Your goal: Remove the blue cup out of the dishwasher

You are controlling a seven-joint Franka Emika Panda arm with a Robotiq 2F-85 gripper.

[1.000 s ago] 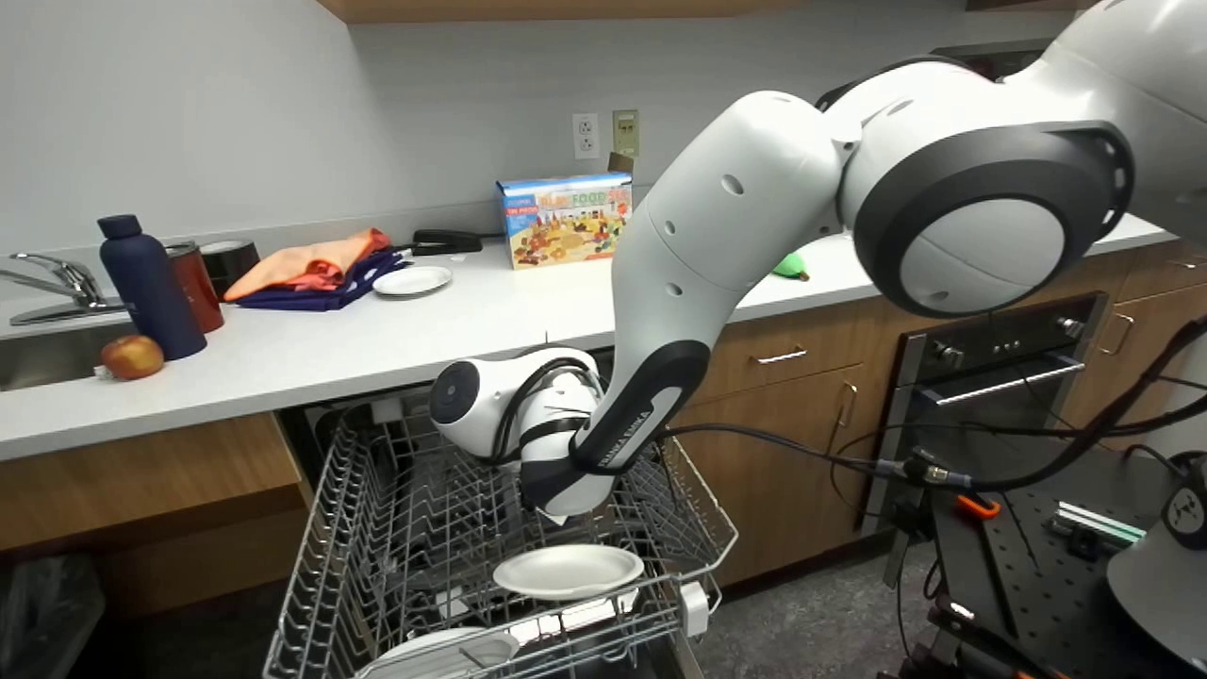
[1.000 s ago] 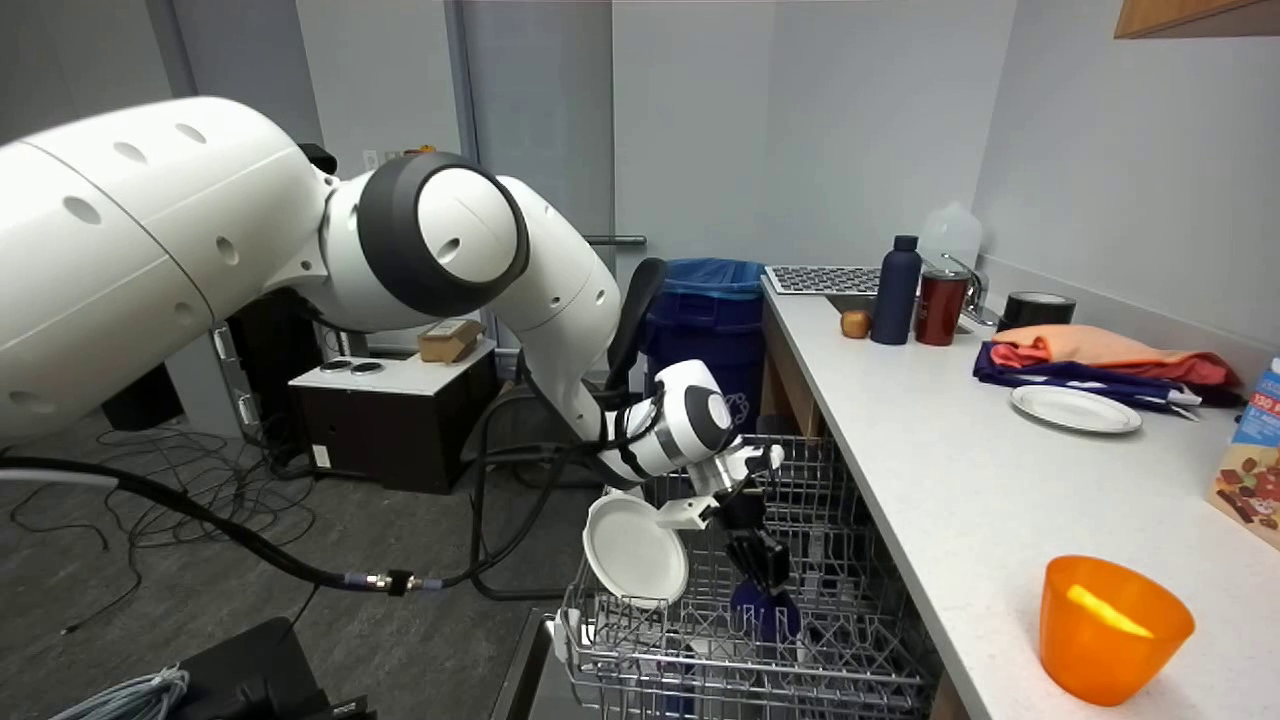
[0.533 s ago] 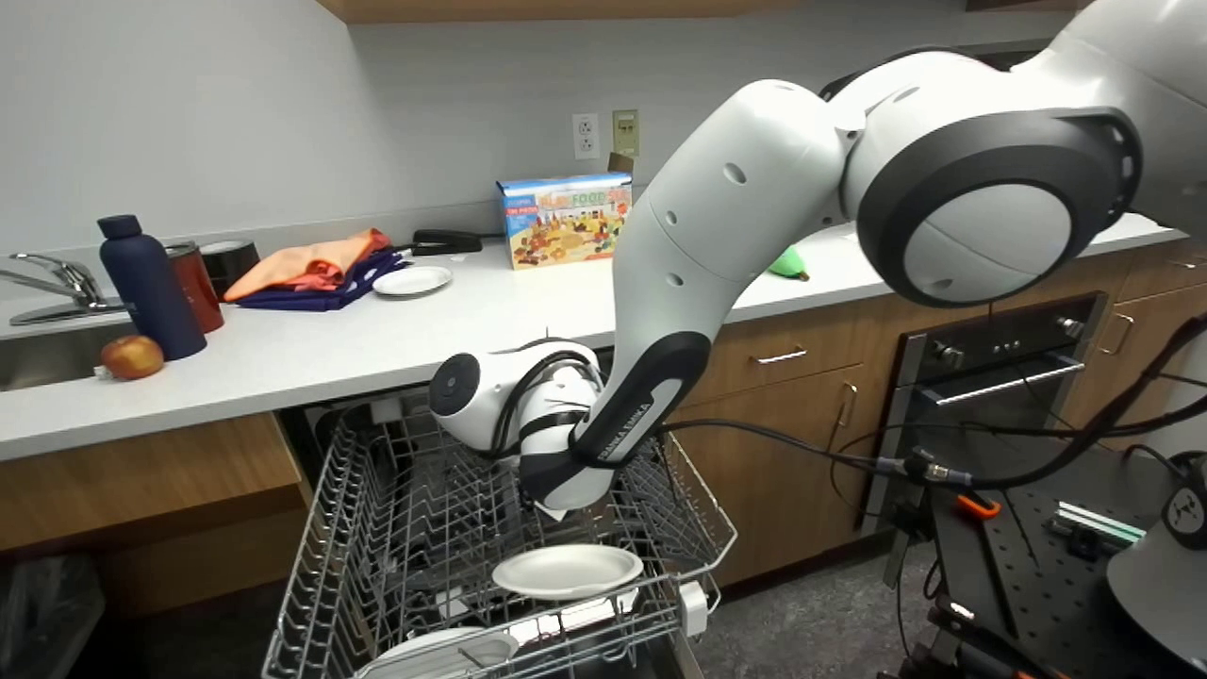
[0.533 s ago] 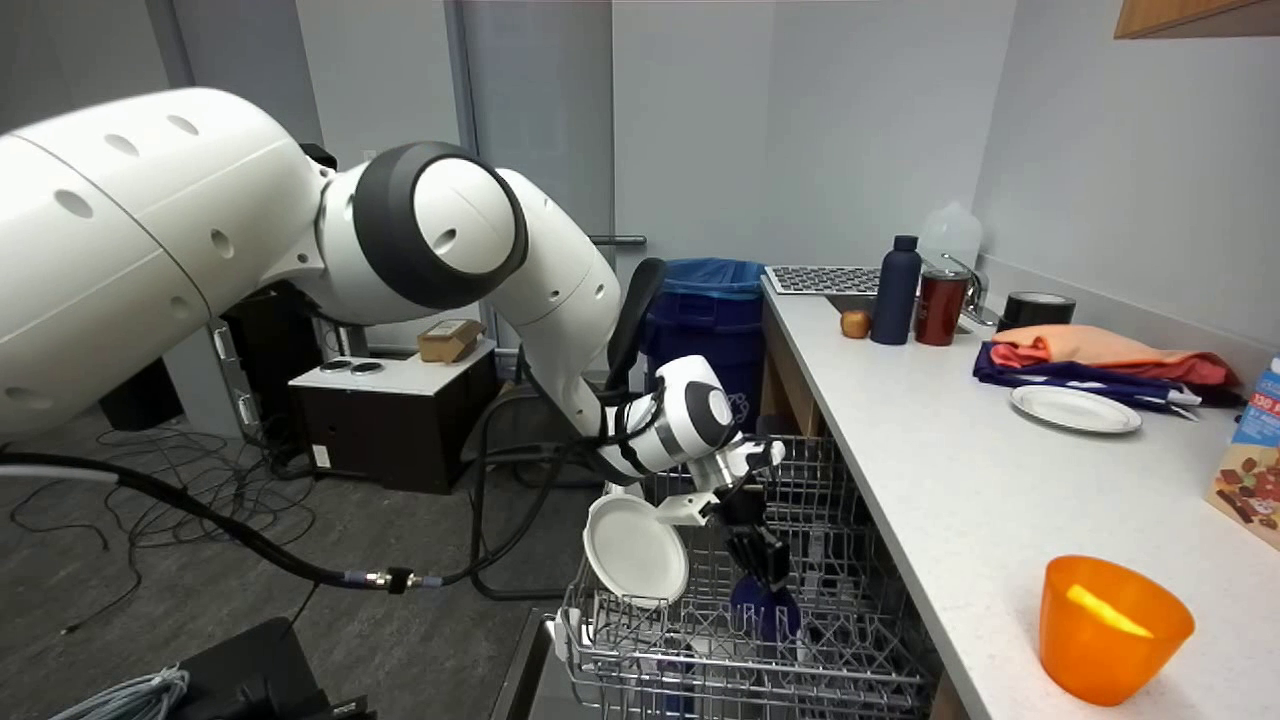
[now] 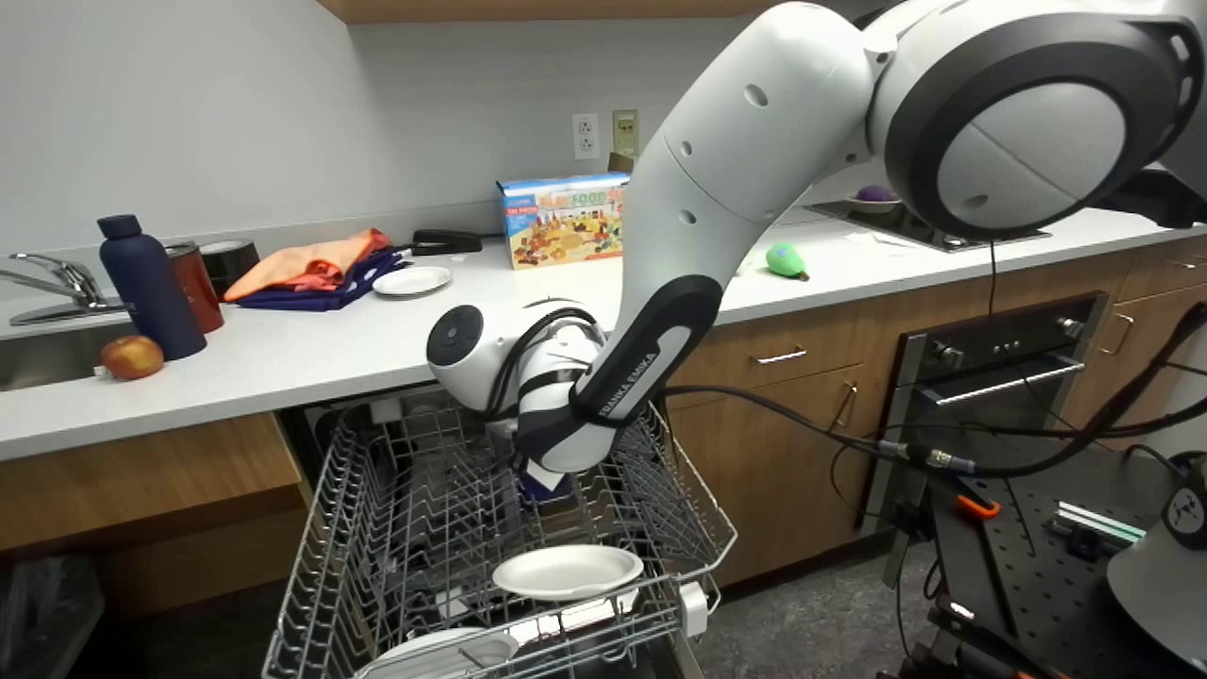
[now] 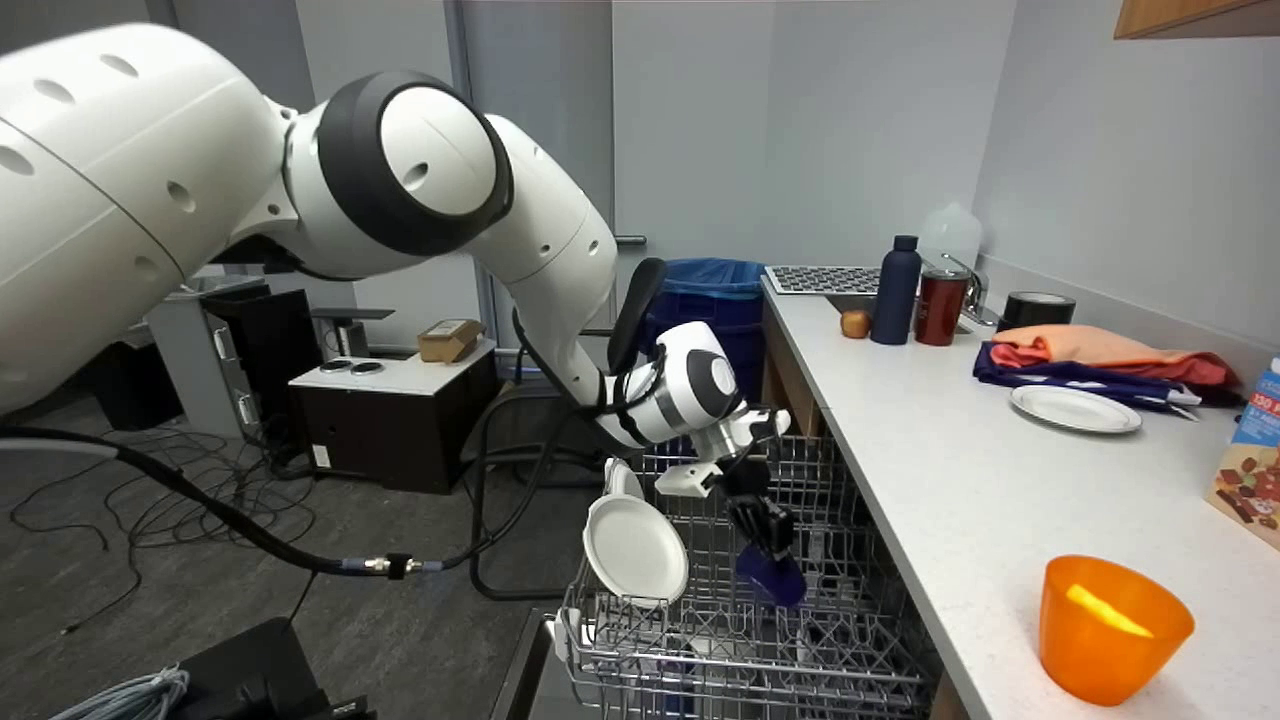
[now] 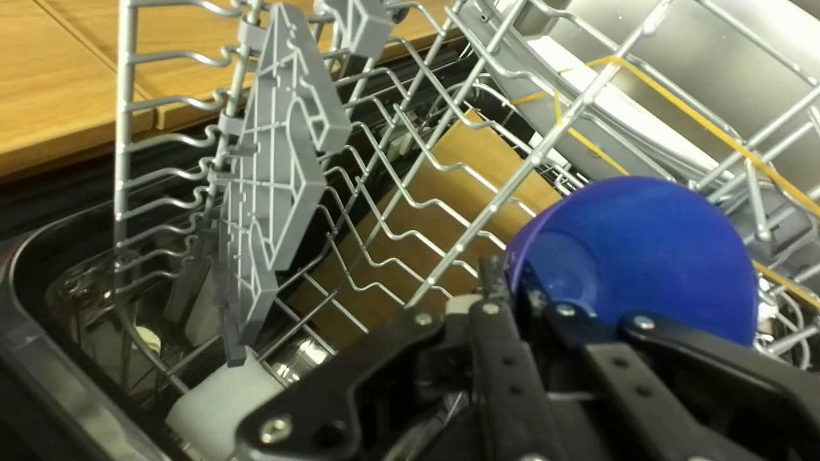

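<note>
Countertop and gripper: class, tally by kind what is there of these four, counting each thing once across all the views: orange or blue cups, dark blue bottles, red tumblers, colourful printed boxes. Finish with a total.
Cups: 2 (orange cup on the countertop, blue cup held by the gripper)
Bottles: 1 (dark blue bottle)
Tumblers: 1 (red tumbler)
Boxes: 1 (colourful printed box)
Total: 5

Your robot's arm (image 5: 717,179) was white with dark rings (image 5: 912,156) and black cables (image 5: 1116,413); its black gripper (image 7: 512,276) had shiny screws (image 7: 277,428).

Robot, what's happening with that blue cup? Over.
Jaws shut on blue cup, at rim. Cup tilted, not yet out of dishwasher. White plate nearby, not touching cup.
</note>
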